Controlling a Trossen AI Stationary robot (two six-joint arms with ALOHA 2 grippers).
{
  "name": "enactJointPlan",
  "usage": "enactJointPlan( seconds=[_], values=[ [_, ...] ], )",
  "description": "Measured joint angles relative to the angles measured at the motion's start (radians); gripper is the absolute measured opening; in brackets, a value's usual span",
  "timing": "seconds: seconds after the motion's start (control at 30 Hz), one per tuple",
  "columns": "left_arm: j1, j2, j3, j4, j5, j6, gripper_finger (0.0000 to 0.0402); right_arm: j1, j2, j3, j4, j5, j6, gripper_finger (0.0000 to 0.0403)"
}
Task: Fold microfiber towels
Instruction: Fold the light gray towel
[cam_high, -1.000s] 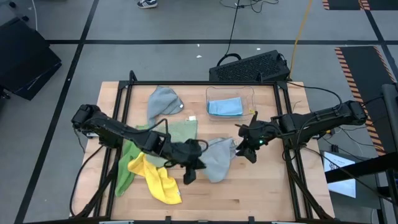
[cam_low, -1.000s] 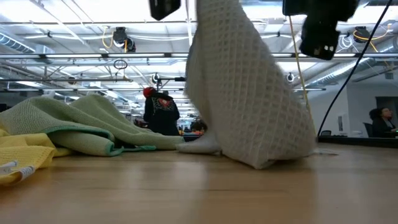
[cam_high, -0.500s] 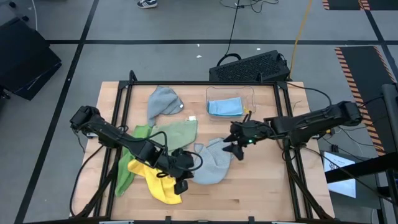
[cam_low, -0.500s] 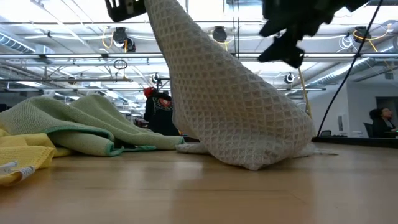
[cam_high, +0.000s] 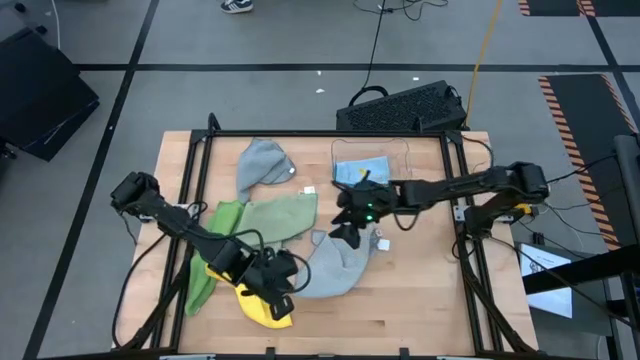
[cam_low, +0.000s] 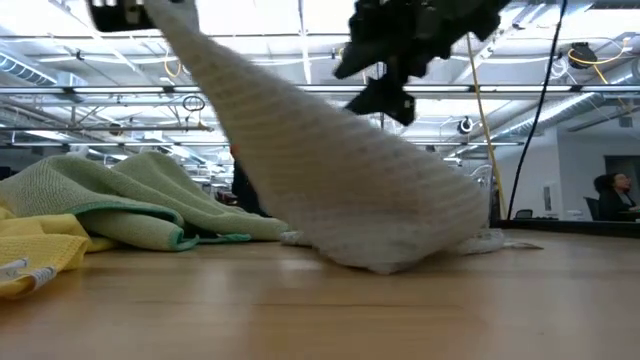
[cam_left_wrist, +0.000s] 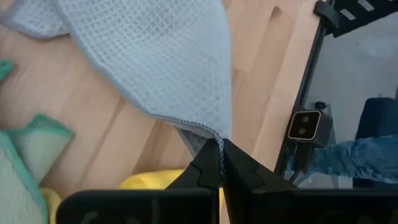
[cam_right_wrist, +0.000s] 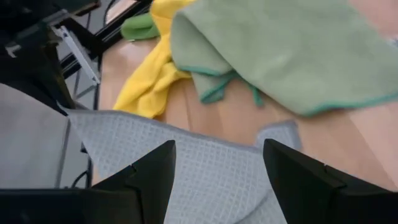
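Left jaws: your left gripper (cam_high: 272, 290), lower centre of the high view, is pinched tight on one corner of the grey waffle towel (cam_high: 335, 262); the left wrist view shows the corner caught between the closed tips.
Right jaws: your right gripper (cam_high: 345, 228) hovers at mid-frame with its jaws spread wide and nothing in them; in the right wrist view the grey weave lies between and below the fingers (cam_right_wrist: 149, 174).
Key relation: the towel runs from the held corner at lower left up toward the right jaws at upper right, so its long axis lies on that diagonal. The free far end sits directly under the right jaws; that arm is the nearer one for the second corner.
Towel's look: waffle weave, limp, raised at the held corner and sagging onto the wooden surface (cam_high: 420, 310).
Other cloths: yellow towel (cam_high: 262, 305), sage green towel (cam_high: 282, 215), bright green towel (cam_high: 205, 270), second grey towel (cam_high: 262, 165), light blue towel (cam_high: 355, 172) in the clear bin (cam_high: 408, 160).
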Motion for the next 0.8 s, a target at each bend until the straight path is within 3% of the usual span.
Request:
enactJointPlan(
  seconds=[0.17,0.33,0.5,0.63,0.8],
  values=[
    [-0.045,0.0,0.0,-0.016,-0.044,-0.087,0.0011,-0.041,0.133,0.124,-0.07,-0.001,0.006,0.0236],
    [-0.094,0.0,0.0,-0.032,-0.105,-0.171,0.0005,-0.085,0.258,0.251,-0.207,0.017,0.15,0.0236],
    [-0.133,0.0,0.0,-0.087,-0.14,-0.254,0.001,-0.085,0.307,0.27,-0.112,-0.03,0.073,0.0235],
    [-0.158,0.0,-0.02,-0.099,-0.145,-0.301,0.0005,-0.081,0.33,0.268,-0.167,-0.028,0.095,0.0235],
    [-0.183,0.0,-0.059,-0.097,-0.147,-0.354,0.0014,-0.047,0.344,0.269,-0.185,-0.018,-0.04,0.0235]
  ],
)
